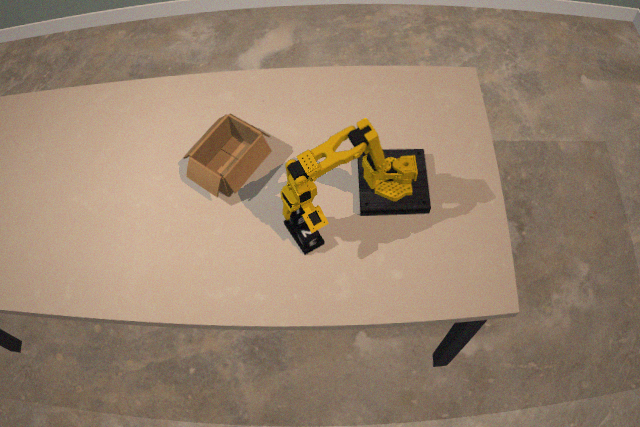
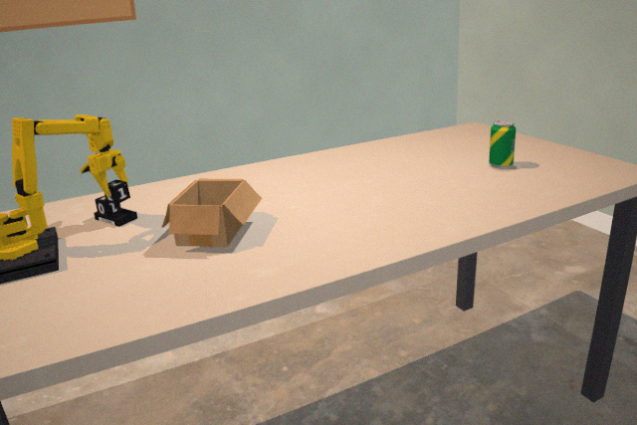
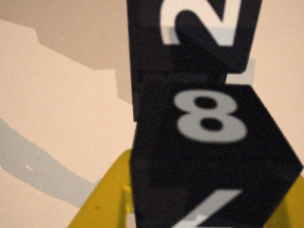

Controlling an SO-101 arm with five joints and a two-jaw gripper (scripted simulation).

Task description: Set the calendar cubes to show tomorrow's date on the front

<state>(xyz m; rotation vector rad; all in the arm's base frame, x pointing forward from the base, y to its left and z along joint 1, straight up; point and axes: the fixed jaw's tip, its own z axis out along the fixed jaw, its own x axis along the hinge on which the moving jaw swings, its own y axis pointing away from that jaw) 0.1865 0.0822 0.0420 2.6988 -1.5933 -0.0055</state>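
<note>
The yellow plastic fingers (image 1: pixel 287 209) (image 2: pixel 103 182) grip a black cube with white digits (image 1: pixel 295 217) (image 2: pixel 119 191) (image 3: pixel 209 142) above the low black calendar tray (image 1: pixel 306 250) (image 2: pixel 126 218), probably raised for turning or reseating clear of its neighbour, the second black digit cube (image 1: pixel 308 232) (image 2: pixel 105 207) (image 3: pixel 199 52) in the tray.
</note>
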